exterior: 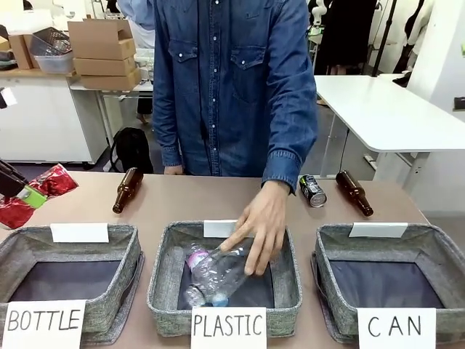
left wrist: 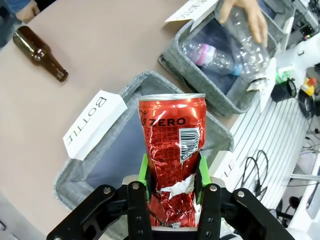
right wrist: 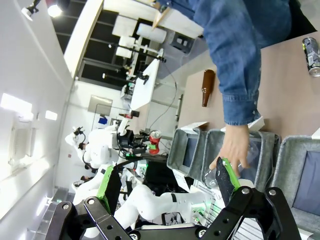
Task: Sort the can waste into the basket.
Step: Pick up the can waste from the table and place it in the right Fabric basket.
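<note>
A dented red can [left wrist: 172, 145] with white marks stands upright between the green pads of my left gripper [left wrist: 172, 175], which is shut on it above the basket signed "BOTTLE" [left wrist: 85, 172]. From the front, this red can [exterior: 45, 185] and the left gripper [exterior: 22, 193] hang at the far left edge, above the table. A black can [exterior: 313, 190] lies on the table behind the grey basket signed "CAN" [exterior: 330, 243] at the right. My right gripper [right wrist: 166, 182] is open and holds nothing, raised well above the baskets.
A person's hand [exterior: 260, 225] rests on clear plastic bottles [exterior: 211, 276] inside the middle "PLASTIC" basket [exterior: 163, 283]. Two brown glass bottles [exterior: 128, 190] [exterior: 354, 193] lie on the table behind the baskets. The person stands at the far edge.
</note>
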